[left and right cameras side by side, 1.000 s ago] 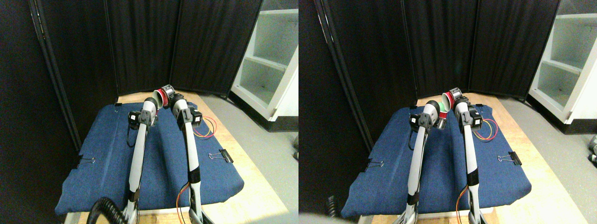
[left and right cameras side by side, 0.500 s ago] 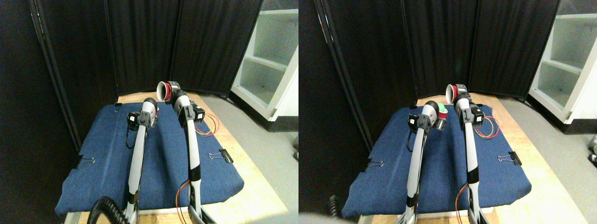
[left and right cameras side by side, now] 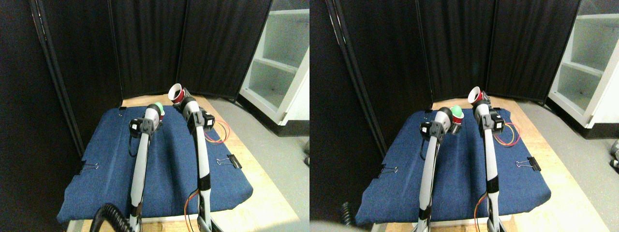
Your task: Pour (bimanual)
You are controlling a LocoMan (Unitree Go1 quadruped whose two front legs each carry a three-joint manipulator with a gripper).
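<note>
- Red cup [left and right cameras side by side: 176,93] is at the far end of the right manipulator [left and right cameras side by side: 198,145], raised above the blue cloth [left and right cameras side by side: 106,159], with its white inside turned to the upper left.
- Right gripper [left and right cameras side by side: 181,100] has this cup in its hold; its jaws are closed around the cup's lower part.
- Green cup [left and right cameras side by side: 159,109] shows just behind the tip of the left manipulator [left and right cameras side by side: 141,159], lower than the red cup and to its left; only a small part of it is visible.
- Left gripper [left and right cameras side by side: 155,112] is at the green cup, but it is too small and too hidden to tell how far the jaws are open.
- The two cups are near each other but apart.
- Binder clip [left and right cameras side by side: 234,161] holds the cloth's right edge on the wooden table [left and right cameras side by side: 261,193]; coloured wires [left and right cameras side by side: 217,131] lie to the right of the right manipulator.
</note>
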